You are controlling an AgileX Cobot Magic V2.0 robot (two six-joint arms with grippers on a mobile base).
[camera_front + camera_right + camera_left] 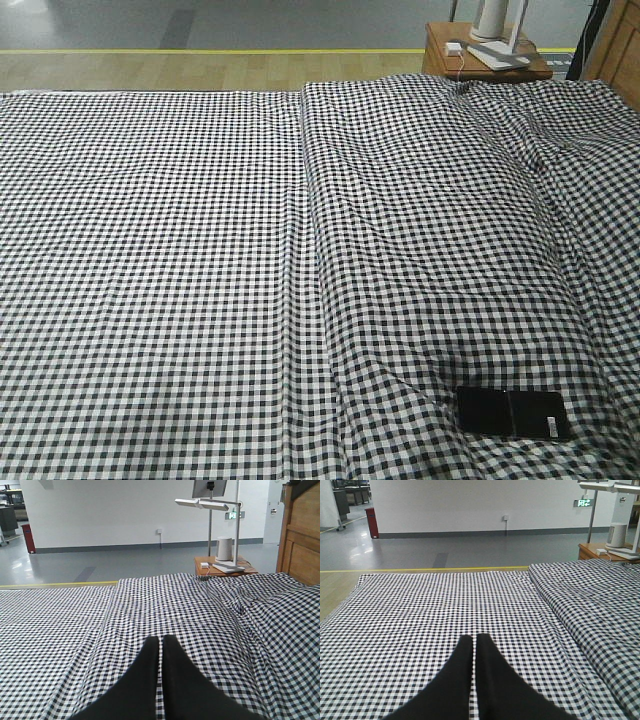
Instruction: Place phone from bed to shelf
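- My left gripper (473,640) has its two black fingers pressed together, holding nothing, above the left half of the bed (150,250).
- My right gripper (161,641) is pressed together too, empty, above the right half.
- The phone (513,412) lies flat on the checked sheet near the bed's near right corner. Neither wrist view shows it.
- A nightstand (480,58) stands past the far right corner.
- I cannot pick out the shelf with certainty.
- My judgement: nothing is done yet. Reaching, gripping, carrying and setting the phone down are all left.
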